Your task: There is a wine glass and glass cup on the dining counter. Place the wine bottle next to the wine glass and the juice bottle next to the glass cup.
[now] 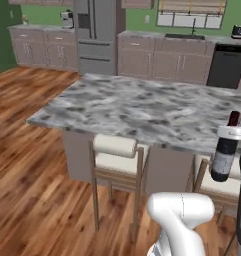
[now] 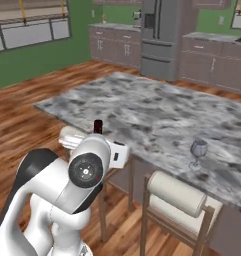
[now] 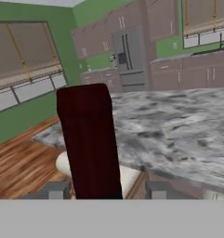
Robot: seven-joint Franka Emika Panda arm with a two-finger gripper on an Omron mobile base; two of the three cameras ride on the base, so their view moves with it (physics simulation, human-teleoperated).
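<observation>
Gripper (image 3: 104, 189) is clamped on the wine bottle (image 1: 225, 150) up at the neck, red capsule sticking up between the fingertips and the dark body hanging below, out past the near edge of the dining counter (image 1: 142, 107). Wine glass (image 2: 198, 152) sits ahead and off to the gripper's right on the marble. Judging by looks: bottle is rigid, heavy and slick, a neck hold lets it swing, so a mid-body grip would be steadier; glass is fragile.
</observation>
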